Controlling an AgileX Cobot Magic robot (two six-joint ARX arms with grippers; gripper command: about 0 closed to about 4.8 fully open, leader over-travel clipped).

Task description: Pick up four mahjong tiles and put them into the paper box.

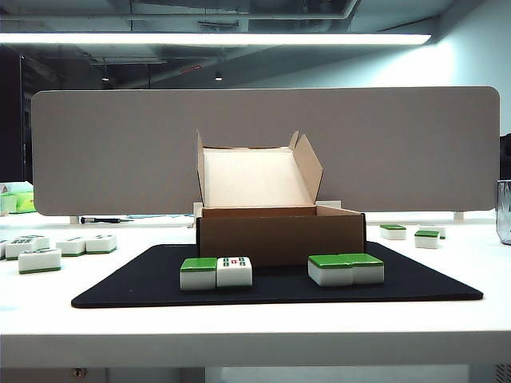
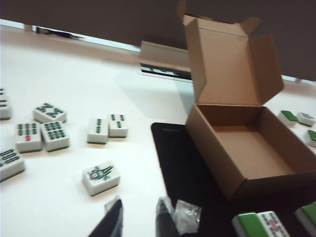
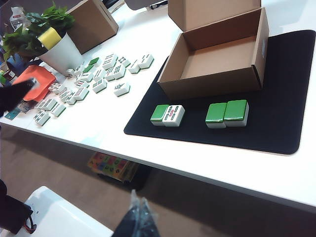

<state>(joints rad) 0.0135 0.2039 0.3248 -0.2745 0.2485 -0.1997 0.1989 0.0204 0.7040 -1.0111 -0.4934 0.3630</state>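
We see the paper box (image 1: 279, 236) standing open on a black mat (image 1: 431, 283) on the white tabletop (image 1: 255, 335), its lid raised at the back and its inside bare. In front of the box, on the mat, lie the four mahjong tiles (image 1: 216, 273) in two pairs. The left pair sits touching side by side: one tile green side up, the other with its white face showing red and green marks. The right pair (image 1: 346, 270), also touching, shows green on both tiles. The two pairs are well apart from each other, each near the front wall of the box.

Neither arm shows in the exterior view. In its wrist view the left claw (image 2: 139, 223) hovers over the white tabletop just off the mat's edge, near a loose tile (image 2: 100, 177); its dark fingers (image 2: 112, 222) stand a narrow gap apart and hold nothing. In its wrist view the right claw (image 3: 134, 217) hangs off the front edge of the tabletop, well apart from the tiles; its tips look pressed together and empty.

More loose tiles (image 1: 38, 251) lie scattered on the tabletop beside the mat, and a grey panel (image 1: 263, 120) stands behind the box.
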